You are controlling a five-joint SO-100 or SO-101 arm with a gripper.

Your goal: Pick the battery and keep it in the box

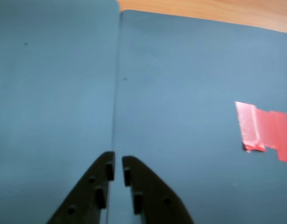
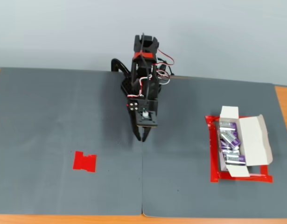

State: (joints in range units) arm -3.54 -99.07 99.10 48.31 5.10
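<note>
The white box [image 2: 255, 135] lies open at the right of the fixed view, inside a red tape outline [image 2: 212, 161]. Several purple batteries [image 2: 229, 142] with silver-white bands lie packed in it. No battery shows on the mat outside the box. My gripper [image 2: 142, 138] hangs over the middle of the mat, well left of the box, pointing down at the seam. In the wrist view the gripper [image 1: 118, 161] has its black fingers [image 1: 99, 186] nearly together with only a thin slit between them, and nothing is held there. The box is out of the wrist view.
A flat red tape mark [image 2: 84, 162] sits on the grey mat left of the arm; the wrist view shows this tape mark [image 1: 264, 130] at its right edge. A seam [image 2: 142, 186] joins two mats. Wooden table [image 1: 204, 9] borders them.
</note>
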